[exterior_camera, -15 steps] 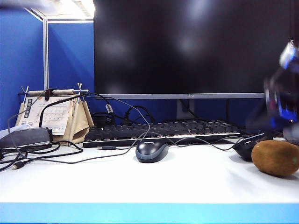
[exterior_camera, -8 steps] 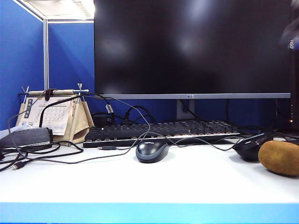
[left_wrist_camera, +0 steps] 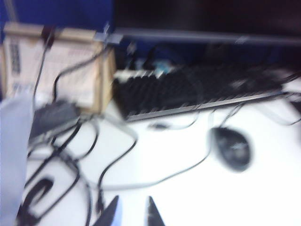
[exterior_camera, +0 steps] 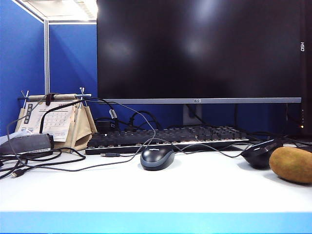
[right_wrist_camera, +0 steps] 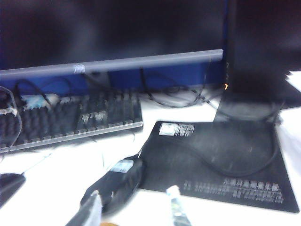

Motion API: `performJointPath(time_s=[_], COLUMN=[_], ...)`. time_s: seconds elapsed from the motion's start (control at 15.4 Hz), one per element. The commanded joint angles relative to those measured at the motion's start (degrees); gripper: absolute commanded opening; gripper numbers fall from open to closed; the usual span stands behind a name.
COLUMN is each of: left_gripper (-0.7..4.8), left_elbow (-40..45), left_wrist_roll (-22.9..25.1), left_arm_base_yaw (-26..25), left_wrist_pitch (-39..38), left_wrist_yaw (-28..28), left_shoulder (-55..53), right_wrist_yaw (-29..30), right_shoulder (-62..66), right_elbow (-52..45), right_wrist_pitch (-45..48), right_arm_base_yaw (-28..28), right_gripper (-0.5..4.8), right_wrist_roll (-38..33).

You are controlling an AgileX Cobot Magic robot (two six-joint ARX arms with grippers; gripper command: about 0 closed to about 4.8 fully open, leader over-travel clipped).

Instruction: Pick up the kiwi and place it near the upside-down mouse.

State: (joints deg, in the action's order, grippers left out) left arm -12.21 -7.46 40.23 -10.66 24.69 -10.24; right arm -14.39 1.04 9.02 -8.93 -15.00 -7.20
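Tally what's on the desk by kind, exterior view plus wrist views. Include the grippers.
Mice: 2, the upside-down mouse and a blue-grey mouse
Kiwi: 1
Keyboard: 1
Monitor: 1
Desk calendar: 1
Mouse pad: 1
Grippers: 2, left gripper, right gripper
Total: 9

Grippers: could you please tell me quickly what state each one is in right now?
Left end effector: closed, holding nothing, held back in front of the desk.
Right end effector: open, empty, held back short of the upside-down mouse.
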Motion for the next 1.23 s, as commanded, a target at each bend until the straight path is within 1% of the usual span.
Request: performJointPath(time_s=[0.06,0.13,0.19,0.26,0.32,0.39,0.52,0.65,0.71,1.04,1.17,1.23], left_gripper=[0.75,0.75,0.75,0.75,0.75,0.75,0.75,0.75,0.76,0.81,0.81,0.81], left_elbow=[4.7,5.9,7.0,7.8,10.2,11.6,11.6,11.6,11.6,11.6,11.6,11.6], left_wrist_roll=[-0.5,-0.5,-1.1,-2.8,-8.7,-10.9,-8.5,-0.9,0.6,-1.2,-1.2,-1.2], left_arm_base_yaw=[0.0,0.0,0.0,0.0,0.0,-0.2,-0.1,0.0,-0.1,0.0,0.0,0.0], left_wrist_pitch=[1.8,1.7,1.8,1.7,1.8,2.4,2.6,2.6,2.6,2.7,2.7,2.7], left_wrist_yaw=[6.0,10.9,13.8,14.4,13.6,13.7,13.9,14.1,14.1,13.7,13.7,13.7], left_shoulder=[0.0,0.0,0.0,0.0,0.0,-0.3,-0.3,-0.3,-0.4,-0.4,-0.4,-0.4], right_wrist_yaw=[-4.1,-4.1,-4.1,-4.1,-4.0,-3.5,-3.3,-3.0,-3.1,-2.1,-1.6,-0.7], right_shoulder=[-0.6,-0.6,-0.6,-0.6,-0.6,-0.6,-0.6,-0.3,-0.3,-0.3,-0.2,-0.2], right_elbow=[-0.6,-1.6,-2.3,-2.7,-3.7,-4.6,-5.6,-6.3,-6.3,-6.3,-6.3,-6.3], right_wrist_pitch=[-3.2,-3.3,-3.9,-4.7,-6.2,-6.7,-8.3,-8.8,-8.8,-8.9,-8.9,-9.0], right_arm_base_yaw=[-0.1,-0.1,-0.1,-0.1,-0.1,-0.2,-0.2,-0.2,-0.2,-0.2,-0.2,-0.2], right_gripper=[1.75,1.75,1.75,1.75,1.75,1.75,1.75,1.75,1.75,1.75,1.72,1.32], right_wrist_roll=[1.0,1.0,1.0,0.9,0.6,-1.3,-3.2,-3.3,-3.3,-3.3,-3.3,-3.3])
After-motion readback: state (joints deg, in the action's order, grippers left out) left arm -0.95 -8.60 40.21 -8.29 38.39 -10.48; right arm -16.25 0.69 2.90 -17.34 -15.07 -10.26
